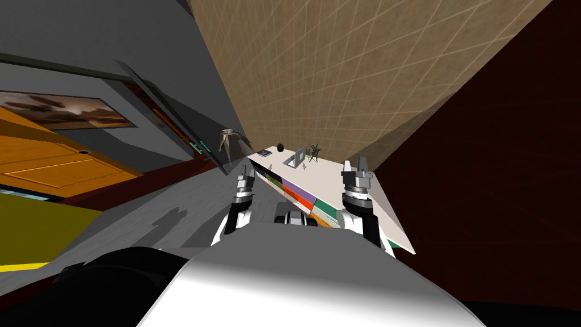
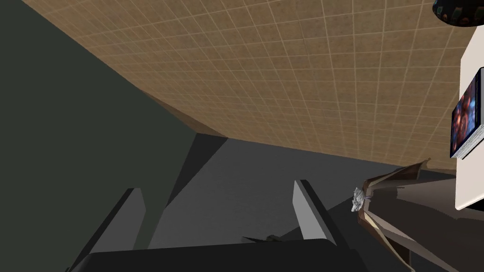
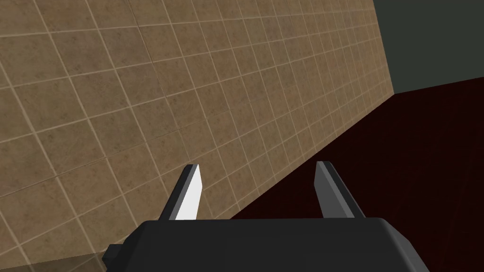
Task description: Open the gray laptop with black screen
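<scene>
Gray laptop (image 1: 296, 157) near desk's (image 1: 323, 181) far end: thin stiff lid, likely light and slick; lift its free edge. Left gripper (image 1: 245, 170) and right gripper (image 1: 355, 164) spread, empty.

both arms reach forward side by side, the left gripper (image 1: 245, 175) and the right gripper (image 1: 356, 165) raised, each with its fingers (image 3: 190, 193) spread apart and holding nothing.

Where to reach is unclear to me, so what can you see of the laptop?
The laptop is grey and thin. Its lid looks already raised, tilted above a flat base; the screen is too small to read. It sits on the white desk top, between a dark ball and a small plant, touching neither.
</scene>
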{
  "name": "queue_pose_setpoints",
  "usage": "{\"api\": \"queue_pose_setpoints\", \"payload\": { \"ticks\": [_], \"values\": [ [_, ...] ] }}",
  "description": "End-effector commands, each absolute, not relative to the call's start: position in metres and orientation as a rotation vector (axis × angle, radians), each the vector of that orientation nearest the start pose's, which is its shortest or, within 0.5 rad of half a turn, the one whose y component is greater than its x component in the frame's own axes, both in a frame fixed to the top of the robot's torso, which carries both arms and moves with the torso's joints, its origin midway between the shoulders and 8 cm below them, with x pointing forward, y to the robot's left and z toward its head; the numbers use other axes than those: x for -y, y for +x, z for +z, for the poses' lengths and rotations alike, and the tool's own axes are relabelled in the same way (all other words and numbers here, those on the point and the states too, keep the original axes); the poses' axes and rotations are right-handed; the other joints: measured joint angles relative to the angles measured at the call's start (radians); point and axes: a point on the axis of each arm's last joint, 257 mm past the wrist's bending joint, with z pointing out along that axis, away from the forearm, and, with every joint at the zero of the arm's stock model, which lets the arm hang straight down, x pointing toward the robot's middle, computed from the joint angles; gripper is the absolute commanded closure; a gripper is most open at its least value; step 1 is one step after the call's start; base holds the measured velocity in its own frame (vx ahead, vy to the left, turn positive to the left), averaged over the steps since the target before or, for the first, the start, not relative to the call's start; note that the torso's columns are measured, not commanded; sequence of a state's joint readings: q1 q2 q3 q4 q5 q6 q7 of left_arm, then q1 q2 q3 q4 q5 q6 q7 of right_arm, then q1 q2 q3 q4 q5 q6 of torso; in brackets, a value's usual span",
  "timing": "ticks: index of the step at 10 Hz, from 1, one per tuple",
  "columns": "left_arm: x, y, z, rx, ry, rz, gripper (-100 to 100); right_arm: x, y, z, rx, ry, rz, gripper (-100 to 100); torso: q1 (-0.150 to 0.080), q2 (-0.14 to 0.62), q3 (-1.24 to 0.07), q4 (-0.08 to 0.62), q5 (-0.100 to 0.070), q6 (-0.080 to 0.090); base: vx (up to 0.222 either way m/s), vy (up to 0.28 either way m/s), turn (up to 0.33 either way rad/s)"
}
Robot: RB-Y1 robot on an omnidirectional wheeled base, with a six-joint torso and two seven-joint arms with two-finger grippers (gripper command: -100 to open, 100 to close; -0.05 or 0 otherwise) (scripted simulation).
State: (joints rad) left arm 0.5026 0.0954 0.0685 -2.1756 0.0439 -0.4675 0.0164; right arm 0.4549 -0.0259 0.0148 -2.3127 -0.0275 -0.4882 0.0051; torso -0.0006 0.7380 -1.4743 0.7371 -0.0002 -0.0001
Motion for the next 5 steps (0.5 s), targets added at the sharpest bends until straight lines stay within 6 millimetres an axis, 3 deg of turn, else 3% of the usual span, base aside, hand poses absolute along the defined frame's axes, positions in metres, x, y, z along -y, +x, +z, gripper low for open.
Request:
{"api": "queue_pose_setpoints", "payload": {
  "ticks": [1, 5],
  "values": [
    [-0.315, 0.381, -0.038, -0.819, -0.729, -1.172, -100, 0.268, 0.342, 0.051, -0.575, 0.607, 1.361, 0, 0.0, 0.0, -0.002, 0.001, 0.0, 0.0, -0.026, -0.025, -0.123],
    [-0.331, 0.409, -0.059, -0.924, -0.746, -1.038, -100, 0.268, 0.342, 0.051, -0.575, 0.607, 1.361, 0, 0.0, 0.0, -0.002, 0.001, 0.0, 0.0, -0.022, -0.039, -0.153]
  ]
}}
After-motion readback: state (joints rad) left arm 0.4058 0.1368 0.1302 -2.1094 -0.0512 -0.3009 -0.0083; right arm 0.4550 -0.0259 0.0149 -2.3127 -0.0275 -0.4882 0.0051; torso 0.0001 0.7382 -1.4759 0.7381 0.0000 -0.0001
